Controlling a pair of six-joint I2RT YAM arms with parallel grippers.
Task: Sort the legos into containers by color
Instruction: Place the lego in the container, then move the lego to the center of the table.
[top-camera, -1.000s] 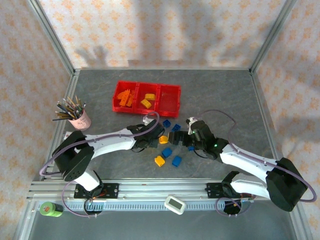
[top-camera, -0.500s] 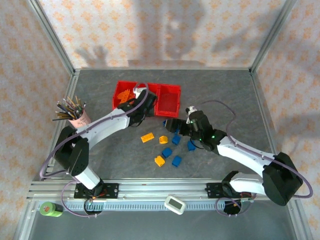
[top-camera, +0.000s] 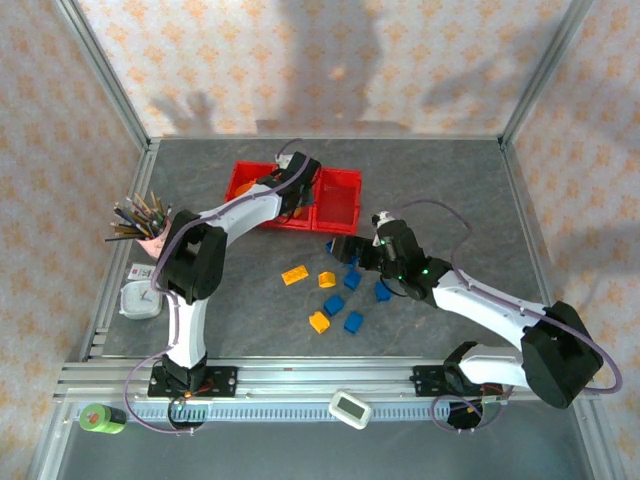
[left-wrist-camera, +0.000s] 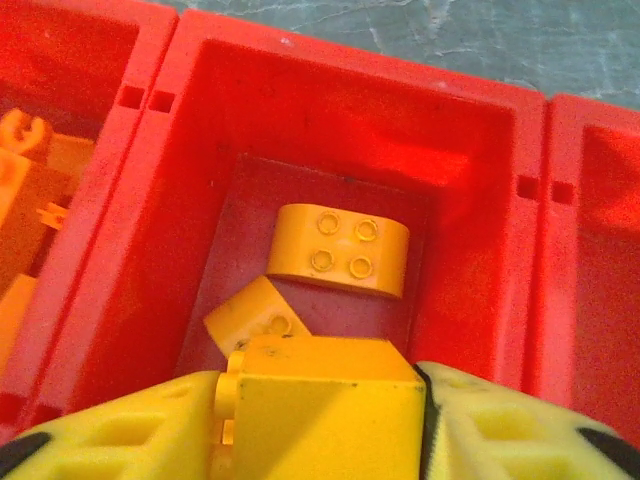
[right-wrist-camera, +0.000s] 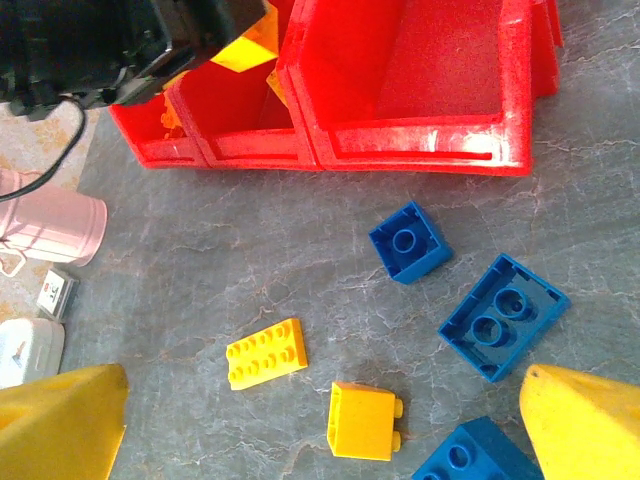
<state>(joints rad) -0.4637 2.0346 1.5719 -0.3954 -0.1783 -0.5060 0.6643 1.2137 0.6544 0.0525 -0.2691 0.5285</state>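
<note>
From above, the left hand (top-camera: 298, 185) hangs over the middle bin (top-camera: 298, 222) of the red tray (top-camera: 338, 175), while the right hand (top-camera: 342, 248) hovers well above the loose bricks (top-camera: 333, 304) on the tabletop (top-camera: 450, 200). The two hands are not far apart, so a hasty pull-back by the left could clip the right. At the left wrist, a yellow brick (left-wrist-camera: 325, 390) sits between the fingers (left-wrist-camera: 130, 430) above that bin, where a curved yellow piece (left-wrist-camera: 340, 250) and a smaller one (left-wrist-camera: 255, 315) already lie. Whether it is pinched or let loose I cannot tell. Dropped from here it may bounce off those two and land tilted, or, if the hand drifts left, hop the wall into the orange pieces (left-wrist-camera: 25, 190). At the right wrist, the fingers (right-wrist-camera: 60, 425) stand spread wide with nothing between them, over a yellow block (right-wrist-camera: 365, 420) and blue bricks (right-wrist-camera: 408, 242) lying near each other. Closing carelessly could catch two colours at once or shove one aside.
</note>
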